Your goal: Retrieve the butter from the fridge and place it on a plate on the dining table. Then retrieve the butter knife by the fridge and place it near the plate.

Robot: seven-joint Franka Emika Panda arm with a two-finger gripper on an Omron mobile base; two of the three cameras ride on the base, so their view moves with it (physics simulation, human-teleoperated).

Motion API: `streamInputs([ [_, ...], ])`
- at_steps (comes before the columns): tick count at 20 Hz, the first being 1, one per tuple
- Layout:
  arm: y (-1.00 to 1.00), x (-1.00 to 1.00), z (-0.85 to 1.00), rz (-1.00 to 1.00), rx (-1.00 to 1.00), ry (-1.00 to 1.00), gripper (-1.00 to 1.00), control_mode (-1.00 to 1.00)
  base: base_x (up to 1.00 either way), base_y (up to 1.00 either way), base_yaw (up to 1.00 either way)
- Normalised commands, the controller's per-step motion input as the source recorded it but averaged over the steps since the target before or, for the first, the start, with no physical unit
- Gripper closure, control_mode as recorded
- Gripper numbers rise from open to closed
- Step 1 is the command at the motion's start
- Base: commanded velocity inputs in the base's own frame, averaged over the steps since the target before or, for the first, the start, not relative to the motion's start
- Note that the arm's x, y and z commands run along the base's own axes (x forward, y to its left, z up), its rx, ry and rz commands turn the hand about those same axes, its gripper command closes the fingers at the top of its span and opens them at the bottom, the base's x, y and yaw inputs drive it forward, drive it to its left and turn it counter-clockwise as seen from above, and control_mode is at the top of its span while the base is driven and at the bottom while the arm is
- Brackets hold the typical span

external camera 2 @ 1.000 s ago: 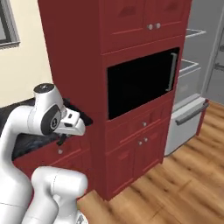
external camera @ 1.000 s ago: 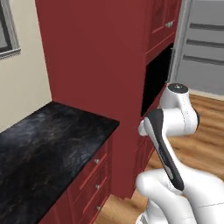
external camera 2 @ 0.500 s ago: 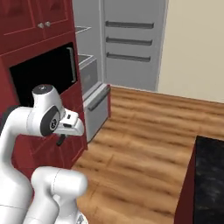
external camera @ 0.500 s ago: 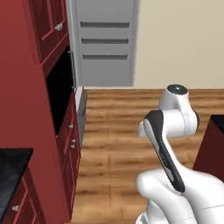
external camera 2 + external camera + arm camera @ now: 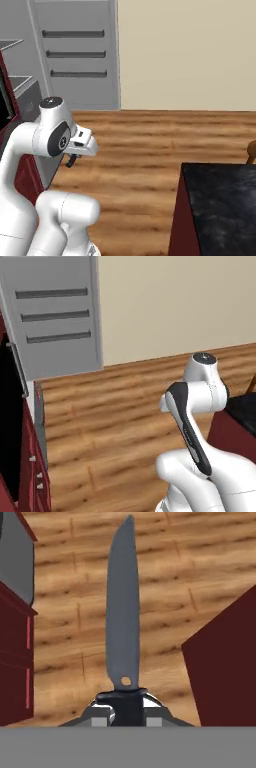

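Observation:
The butter knife [image 5: 122, 612], a slim grey blade on a dark handle, points straight away from the hand over the wooden floor. My gripper [image 5: 126, 709] is shut on its handle. From the right base view the gripper [image 5: 72, 159] hangs low beside the arm, under the white hand. The fridge [image 5: 55, 316] stands at the back left, its light-grey open door showing inner shelves [image 5: 75, 55]. A corner of the dining table [image 5: 220, 200], black marbled top on a dark-red base [image 5: 225, 662], lies to the right, apart from the knife.
Red cabinets with the black microwave [image 5: 10, 421] run along the left edge. A red cabinet [image 5: 15, 662] flanks the hand view's left side. A wooden chair [image 5: 251, 150] peeks in past the table. Wooden floor [image 5: 115, 416] stretches between fridge and table.
The base has turned, so both base views swung right: black counter and red cabinets slid off left, fridge door and dining table corner came in. The arm's pose is unchanged.

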Motion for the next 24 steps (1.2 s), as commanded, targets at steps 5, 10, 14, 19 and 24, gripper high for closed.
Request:
streamInputs([
  [5, 0.0, 0.0, 0.0, 0.0, 0.0, 0.0, 1.0, 1.0, 0.47, 0.01, -0.58],
  [10, 0.0, 0.0, 0.0, 0.0, 0.0, 0.0, 1.0, 1.0, -0.19, 0.04, -0.78],
  [14, 0.0, 0.0, 0.0, 0.0, 0.0, 0.0, 1.0, 1.0, 0.0, 0.45, -0.69],
  [19, 0.0, 0.0, 0.0, 0.0, 0.0, 0.0, 1.0, 1.0, -0.01, 0.43, -0.57],
  [24, 0.0, 0.0, 0.0, 0.0, 0.0, 0.0, 1.0, 1.0, 0.35, 0.13, -0.38],
])
